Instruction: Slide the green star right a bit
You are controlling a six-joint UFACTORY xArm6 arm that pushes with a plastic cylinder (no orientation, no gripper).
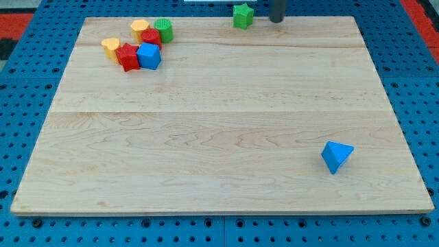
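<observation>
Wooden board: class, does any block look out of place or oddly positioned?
The green star sits at the board's top edge, fully on the wood. My tip stands just to its right. One blue block lies alone at lower right, away from the top-left cluster.

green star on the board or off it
On it. The green star sits at the wooden board's top edge, with my tip just to its right, apart from it.

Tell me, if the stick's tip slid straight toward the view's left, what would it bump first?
Most likely the green star, just left of my tip. They look level near the board's top edge, though depth is hard to judge.
</observation>
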